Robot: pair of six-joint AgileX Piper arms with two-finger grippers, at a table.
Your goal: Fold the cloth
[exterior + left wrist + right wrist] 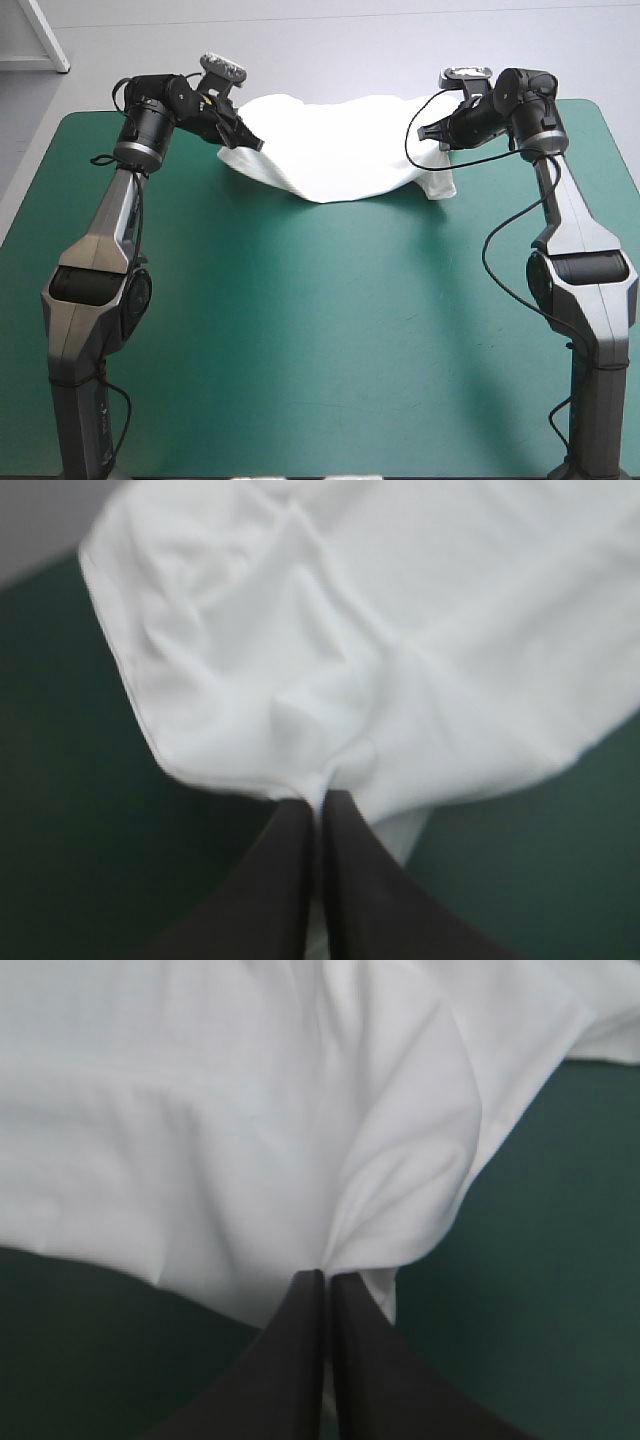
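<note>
Nearest the onlooker, the counter (320, 350) shows only its teal-green cover between the two arm bases. Toward the far edge the T-shirt (340, 150) hangs between the arms. The left jaws are clamped on a bunched edge at its left side and the right jaws likewise at its right. The fabric sags in the middle, and its lower part appears to touch the cover. Judged step: a two-point hold, ahead of spreading the garment or laying a fold. The next move calls for both arms travelling together under even tension. Nothing stands in the way, though a loose sleeve (438, 186) below the right jaws could tuck under.
</note>
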